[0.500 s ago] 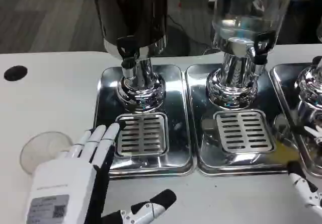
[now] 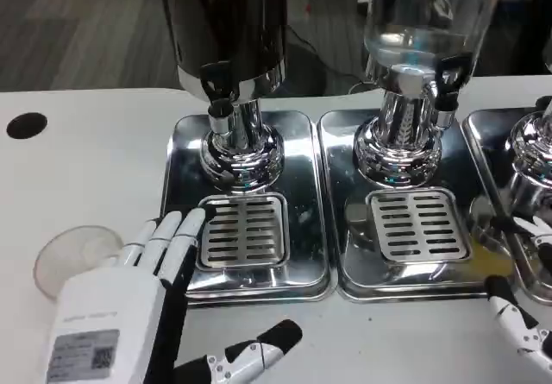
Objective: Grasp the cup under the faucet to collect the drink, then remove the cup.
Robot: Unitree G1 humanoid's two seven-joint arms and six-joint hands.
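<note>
Cup [image 2: 73, 259] — clear, on the table left of the left drip tray [image 2: 181, 142], not under the dark dispenser's faucet [image 2: 220, 112]. Left hand [image 2: 142, 293] beside it, fingers spread, empty. Right hand [image 2: 517, 324] — fingers spread, empty. Grasp, filling, removal outstanding.
</note>
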